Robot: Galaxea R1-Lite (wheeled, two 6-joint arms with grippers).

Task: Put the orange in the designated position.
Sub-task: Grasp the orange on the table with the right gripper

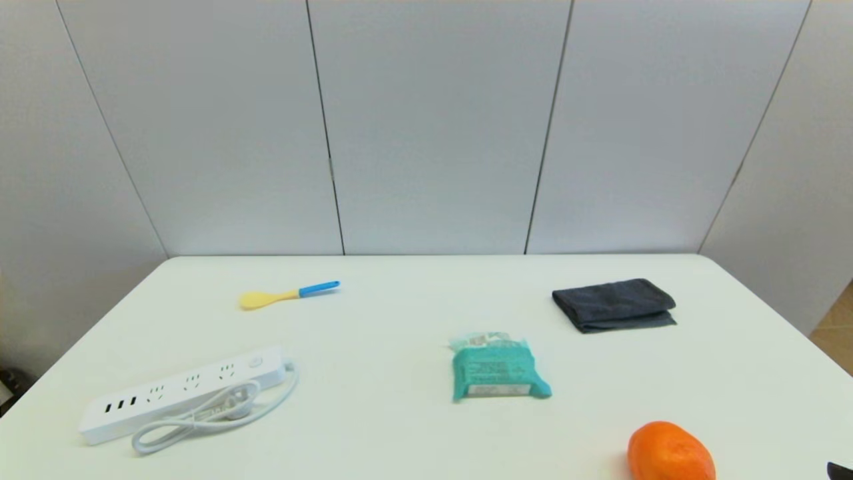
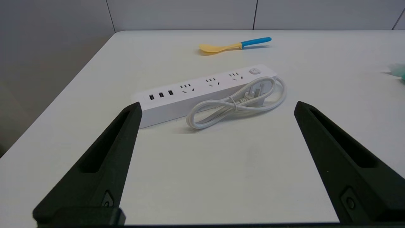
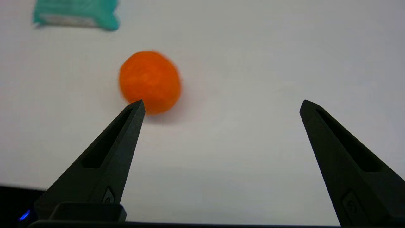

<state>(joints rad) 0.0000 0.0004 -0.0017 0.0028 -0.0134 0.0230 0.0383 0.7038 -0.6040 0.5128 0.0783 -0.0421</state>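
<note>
Orange (image 1: 670, 453): lies free on the white table (image 1: 400, 433), near its front right edge.
Right gripper (image 3: 221, 104): only its wrist view shows the fingers wide apart, holding nothing, orange beyond one fingertip.
Left gripper (image 2: 216, 106): fingers spread, empty, before the power strip (image 2: 202, 90).
Around: teal packet (image 1: 496, 369) behind the orange; spoon (image 1: 288, 294), folded dark cloth (image 1: 614, 305) farther back.

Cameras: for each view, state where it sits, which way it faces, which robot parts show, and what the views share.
Head view: on the robot's head, looking forward and down over the table; of the robot, only a dark tip at the bottom right corner.
Left wrist view: behind the open left gripper, facing the power strip and spoon.
Right wrist view: behind the open right gripper, facing the orange, free on the table.
Shared: orange and teal packet in head and right wrist views.
</note>
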